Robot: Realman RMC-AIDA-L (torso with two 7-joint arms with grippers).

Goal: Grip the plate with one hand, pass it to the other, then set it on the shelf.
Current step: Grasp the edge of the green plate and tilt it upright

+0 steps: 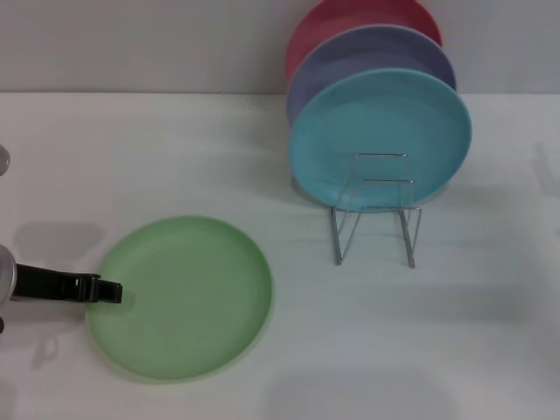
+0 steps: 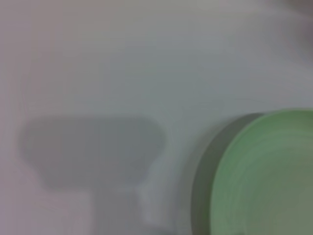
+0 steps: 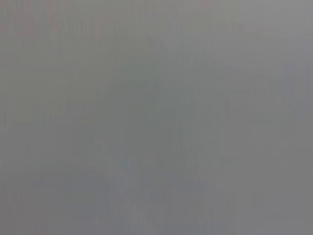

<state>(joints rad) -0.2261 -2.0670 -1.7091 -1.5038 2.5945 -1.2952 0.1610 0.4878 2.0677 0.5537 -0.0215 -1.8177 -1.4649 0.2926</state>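
On the white table (image 1: pixel 175 149), toward the robot's left, the green plate (image 1: pixel 181 296) lies flat with its hollow side up. Its raised rim also shows at the edge of the left wrist view (image 2: pixel 264 176), throwing a dark shadow on the tabletop.

From the left side of the head view the left gripper (image 1: pixel 109 290) reaches in low, pointing steeply down, its black tip right at the plate's left rim. Whether it touches the rim I cannot tell, but its fingers stand apart.

Well apart from the plate, toward the far right, stands the wire shelf (image 1: pixel 376 214), upright loops of thin silver metal. Its front slots are bare. Farther back in it three plates stand on edge, one behind another: a turquoise plate (image 1: pixel 380 136) in front, a lavender plate (image 1: pixel 367 57) behind it, and a pink plate (image 1: pixel 350 17) at the back near the wall (image 1: pixel 131 44). Open tabletop lies between the green plate and the shelf.

The right gripper does not show in the head view, and the right wrist view gives only plain grey.
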